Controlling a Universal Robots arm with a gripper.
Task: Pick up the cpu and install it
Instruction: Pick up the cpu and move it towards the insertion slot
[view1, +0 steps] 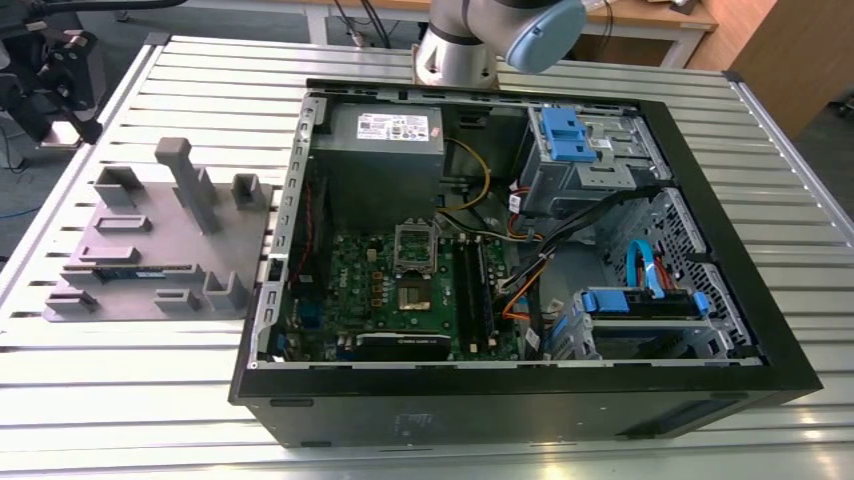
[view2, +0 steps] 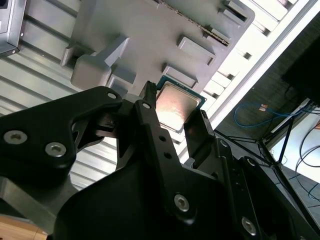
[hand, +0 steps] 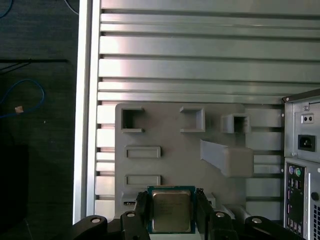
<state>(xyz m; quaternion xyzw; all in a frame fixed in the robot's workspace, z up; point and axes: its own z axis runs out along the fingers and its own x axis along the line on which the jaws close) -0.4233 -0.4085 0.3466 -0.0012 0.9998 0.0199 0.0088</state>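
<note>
The cpu (hand: 171, 210), a small square chip with a shiny metal top and a thin green rim, sits between my gripper's (hand: 171, 201) two black fingers (hand: 141, 209). In both wrist views it hangs well above the grey parts holder (hand: 175, 150). The second wrist view shows the cpu (view2: 176, 106) clamped at its side edges by the gripper (view2: 175, 111), which is shut on it. In the exterior view the open computer case (view1: 534, 400) lies on the table, with the green motherboard (view1: 387, 290) and its metal socket frame (view1: 415, 243) inside.
The grey parts holder (view1: 147, 240) lies at the exterior view's left of the case, with upright posts and a memory stick (view1: 134, 272) in it. The arm's base (view1: 481, 40) stands behind the case. Cables and blue drive bays (view1: 567, 135) crowd the case's other half.
</note>
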